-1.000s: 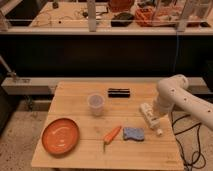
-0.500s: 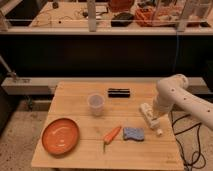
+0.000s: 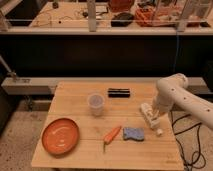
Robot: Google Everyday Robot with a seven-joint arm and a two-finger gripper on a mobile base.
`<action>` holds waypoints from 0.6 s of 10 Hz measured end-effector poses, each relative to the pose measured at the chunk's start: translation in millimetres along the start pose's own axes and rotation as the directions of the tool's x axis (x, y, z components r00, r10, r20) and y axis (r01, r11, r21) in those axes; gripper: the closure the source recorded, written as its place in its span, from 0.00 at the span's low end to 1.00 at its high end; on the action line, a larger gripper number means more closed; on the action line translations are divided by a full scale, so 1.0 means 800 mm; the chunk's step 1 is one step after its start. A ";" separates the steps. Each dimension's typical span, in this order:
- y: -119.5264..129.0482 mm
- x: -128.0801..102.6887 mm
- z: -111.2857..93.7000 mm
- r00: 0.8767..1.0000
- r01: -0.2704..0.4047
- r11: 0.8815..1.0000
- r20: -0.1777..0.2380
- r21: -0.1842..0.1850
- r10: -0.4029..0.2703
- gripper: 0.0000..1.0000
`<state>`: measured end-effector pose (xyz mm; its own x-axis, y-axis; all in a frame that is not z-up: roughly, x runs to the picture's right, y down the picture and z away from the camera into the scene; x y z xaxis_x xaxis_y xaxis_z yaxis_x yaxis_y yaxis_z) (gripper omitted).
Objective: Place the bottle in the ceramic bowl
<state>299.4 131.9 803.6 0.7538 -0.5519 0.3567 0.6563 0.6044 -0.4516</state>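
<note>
Six loose things are sitting on the wooden table (image 3: 75, 100), and reading from the left, the ceramic bowl (image 3: 60, 135) is lying near the front left corner, orange and glossy, showing nothing inside but a pale glint on its floor. Farther back and toward the middle, a clear plastic cup (image 3: 96, 104) is standing upright, well apart from the bowl, and whether it is holding anything cannot be told. Behind it and a little to the right, a flat black bar (image 3: 119, 92) is resting near the table's far edge. In front of the cup, a carrot (image 3: 112, 134) is lying at a slant with its green end pointing toward the front edge, and just beside it a blue sponge (image 3: 133, 133) is lying flat. At the right side, the bottle (image 3: 152, 119) is lying tilted on the table with its small white cap toward the front right, far from the bowl. The white arm (image 3: 175, 95) is reaching down from the right, and the gripper (image 3: 149, 114) is sitting right at the bottle's upper end; whether its fingers are apart or clamped on the bottle cannot be told.
</note>
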 end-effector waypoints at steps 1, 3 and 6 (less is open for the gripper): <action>0.000 0.000 0.000 1.000 0.002 1.000 0.000 0.001 -0.002 0.65; -0.001 0.002 -0.001 1.000 0.004 1.000 -0.001 0.002 -0.004 0.63; -0.004 0.003 -0.002 1.000 0.005 1.000 -0.001 0.005 -0.005 0.53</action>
<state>298.7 128.0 804.9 0.7504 -0.5556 0.3581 0.6603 0.6047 -0.4454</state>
